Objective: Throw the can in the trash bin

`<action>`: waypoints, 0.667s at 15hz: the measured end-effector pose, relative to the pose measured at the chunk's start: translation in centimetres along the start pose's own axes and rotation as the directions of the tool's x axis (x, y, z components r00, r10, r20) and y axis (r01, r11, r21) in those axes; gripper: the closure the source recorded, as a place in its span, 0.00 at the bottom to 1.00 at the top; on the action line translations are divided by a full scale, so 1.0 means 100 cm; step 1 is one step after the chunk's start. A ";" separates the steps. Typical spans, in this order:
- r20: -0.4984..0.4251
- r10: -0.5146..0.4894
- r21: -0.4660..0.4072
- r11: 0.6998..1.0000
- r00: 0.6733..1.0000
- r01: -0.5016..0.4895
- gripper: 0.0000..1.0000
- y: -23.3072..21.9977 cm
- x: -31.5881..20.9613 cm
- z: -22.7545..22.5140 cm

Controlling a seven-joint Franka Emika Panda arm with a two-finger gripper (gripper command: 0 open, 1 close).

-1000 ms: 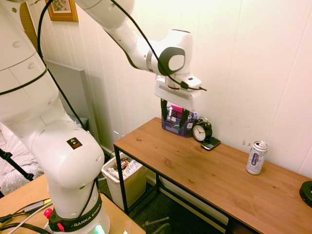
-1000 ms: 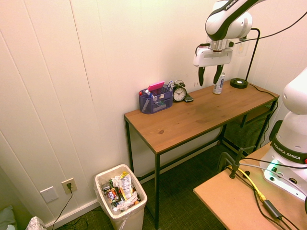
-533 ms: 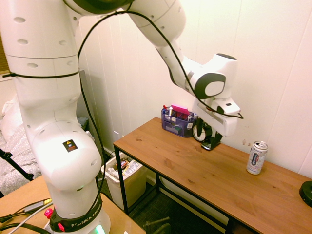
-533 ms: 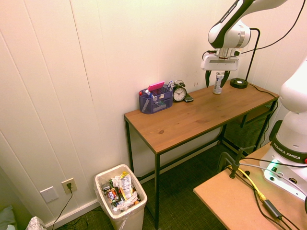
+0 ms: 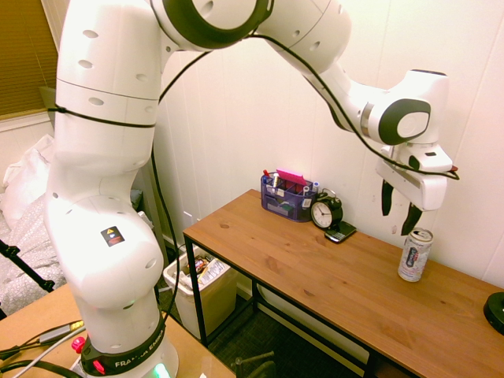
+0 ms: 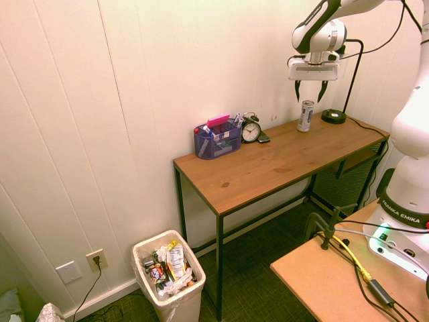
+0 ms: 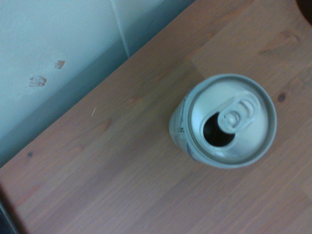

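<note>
Can (image 5: 415, 258) of thin metal, stood upright on the desk (image 5: 315, 272), just below the open jaws; nothing is gripped between them. The opening (image 7: 217, 132) beneath the pull tab (image 7: 239, 115) is uncovered, so the can is probably light and perhaps empty, though some liquid may be left inside; it is best kept upright while it is carried.

The smooth, round wall is likely to be slippery and easily dented. A hold around the middle of the body, with one jaw on each side, is advised: there the wall can be pressed evenly. If the can is taken by the rim (image 7: 270, 134) alone, it may be tipped or let slip. The jaws should be centred over it and lowered straight down before they are closed, lest the top be knocked. Only a moderate squeeze is called for, as crumpling is likely under more.

The trash bin (image 6: 186, 307) is well apart from the jaws, lower than the desk and beyond the end farther from the can. The litter (image 6: 175, 261) in it should soften the drop.
</note>
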State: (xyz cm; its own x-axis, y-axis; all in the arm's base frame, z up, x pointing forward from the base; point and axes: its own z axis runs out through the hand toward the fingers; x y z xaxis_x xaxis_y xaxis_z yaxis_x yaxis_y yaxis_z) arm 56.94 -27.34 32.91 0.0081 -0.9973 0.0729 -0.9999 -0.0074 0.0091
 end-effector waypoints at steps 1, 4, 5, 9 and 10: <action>0.000 0.005 -0.023 1.000 1.000 -0.005 0.00 -0.009 0.002 0.008; 0.010 0.018 -0.083 0.996 1.000 -0.017 0.00 -0.022 0.008 0.047; 0.014 0.026 -0.095 0.995 1.000 -0.024 0.00 -0.024 0.011 0.060; 0.001 0.054 -0.080 0.995 0.999 -0.054 1.00 -0.029 0.020 0.079; -0.005 0.060 -0.074 0.995 0.998 -0.060 1.00 -0.029 0.021 0.080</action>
State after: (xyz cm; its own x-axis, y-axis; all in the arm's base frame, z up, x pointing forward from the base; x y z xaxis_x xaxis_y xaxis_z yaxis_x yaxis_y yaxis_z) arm 59.80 -30.05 25.05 -0.0516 -0.9956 0.0784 -0.9952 0.0577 0.0785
